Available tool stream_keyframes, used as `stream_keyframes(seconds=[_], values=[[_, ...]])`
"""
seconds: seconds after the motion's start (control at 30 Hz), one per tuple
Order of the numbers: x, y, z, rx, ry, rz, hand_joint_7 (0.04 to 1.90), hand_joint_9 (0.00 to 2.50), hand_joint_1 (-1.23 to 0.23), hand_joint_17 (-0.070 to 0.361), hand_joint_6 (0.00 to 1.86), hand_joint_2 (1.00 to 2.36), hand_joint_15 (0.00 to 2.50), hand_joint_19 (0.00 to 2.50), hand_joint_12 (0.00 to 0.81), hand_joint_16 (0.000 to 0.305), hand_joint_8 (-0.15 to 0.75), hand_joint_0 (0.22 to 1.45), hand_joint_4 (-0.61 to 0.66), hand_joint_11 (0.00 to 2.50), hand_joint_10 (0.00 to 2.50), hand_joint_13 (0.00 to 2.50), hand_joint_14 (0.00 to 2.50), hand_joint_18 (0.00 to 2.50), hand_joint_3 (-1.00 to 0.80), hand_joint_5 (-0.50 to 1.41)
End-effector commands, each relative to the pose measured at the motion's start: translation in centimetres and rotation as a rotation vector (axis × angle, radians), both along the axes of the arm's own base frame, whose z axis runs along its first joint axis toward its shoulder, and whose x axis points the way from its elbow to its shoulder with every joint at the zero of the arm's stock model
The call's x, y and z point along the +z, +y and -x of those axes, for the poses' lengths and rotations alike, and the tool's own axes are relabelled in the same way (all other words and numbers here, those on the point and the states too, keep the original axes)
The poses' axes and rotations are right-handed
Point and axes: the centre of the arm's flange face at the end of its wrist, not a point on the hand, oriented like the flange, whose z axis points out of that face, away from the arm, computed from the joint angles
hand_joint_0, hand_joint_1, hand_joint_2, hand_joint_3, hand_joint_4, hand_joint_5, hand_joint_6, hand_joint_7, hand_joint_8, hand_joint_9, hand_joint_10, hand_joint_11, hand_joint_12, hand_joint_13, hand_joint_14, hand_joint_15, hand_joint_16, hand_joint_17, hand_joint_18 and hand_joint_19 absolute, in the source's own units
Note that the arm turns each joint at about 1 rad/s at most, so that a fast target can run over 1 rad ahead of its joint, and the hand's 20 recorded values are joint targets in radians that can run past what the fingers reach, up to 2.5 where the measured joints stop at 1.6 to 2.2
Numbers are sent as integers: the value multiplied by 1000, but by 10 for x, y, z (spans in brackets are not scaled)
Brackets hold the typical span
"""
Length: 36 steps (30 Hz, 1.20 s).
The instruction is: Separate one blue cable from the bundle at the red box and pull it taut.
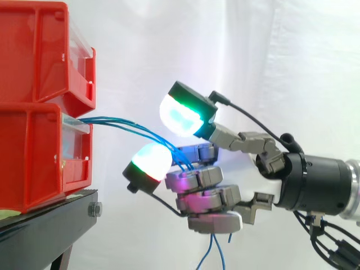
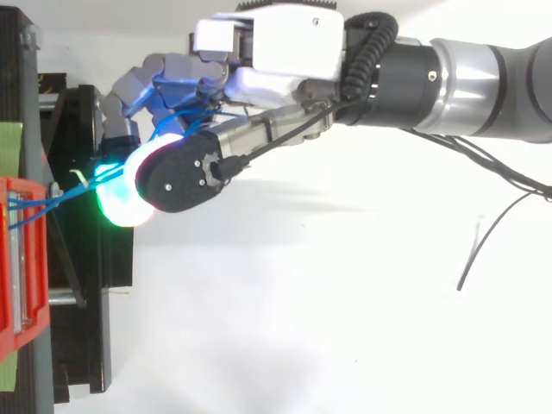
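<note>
The lower red box (image 1: pixel 34 163) stands on the black bench (image 1: pixel 50 216), with a second red box (image 1: pixel 34 50) stacked directly on top of it. All positions below are given relative to the lower red box.

The blue cable bundle (image 1: pixel 121 122) exits the front opening of the lower red box, near its top edge. From there it runs to the right in a shallow downward arc. The strands lie close together along this span, and none stands clearly apart from the others.

The robot hand (image 1: pixel 205 194) is positioned to the right of the lower red box, clear of its front face. Its fingers are curled around the bundle and grip it. Two fingertips (image 1: pixel 183 112) point toward the box; one glows white and green, the other white with a red edge.

Loose cable ends (image 1: pixel 212 253) hang below the robot hand.

In the top view, the robot hand (image 2: pixel 259 60) is angled toward the box.
</note>
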Motion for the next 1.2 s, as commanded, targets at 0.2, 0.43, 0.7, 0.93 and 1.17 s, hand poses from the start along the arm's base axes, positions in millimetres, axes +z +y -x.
stream_keyframes(seconds=[0.2,0.43,0.7,0.93,1.17], values=[[21,-5,9,-9,35,57,921,479,-533,101,875,1001,1339,1428,386,45,353,565,241,1542,2500,886,2433,1403,-481,-223],[14,-7,11,-42,42,42,916,299,-564,104,877,1000,1316,1434,401,46,383,541,234,1643,2500,822,2500,1414,-497,-232],[-4,1,16,-85,8,33,854,96,-579,96,889,1000,1351,1796,439,43,420,521,239,1719,2500,711,2500,1524,-500,-252],[-6,3,15,-96,-18,36,842,53,-594,106,889,1000,1374,1660,464,47,434,518,239,1818,2500,774,2500,1499,-500,-262],[-5,0,15,-99,-19,39,867,128,-589,144,881,1000,1569,1099,552,64,455,511,225,2108,2500,1012,2500,1531,-500,-266]])
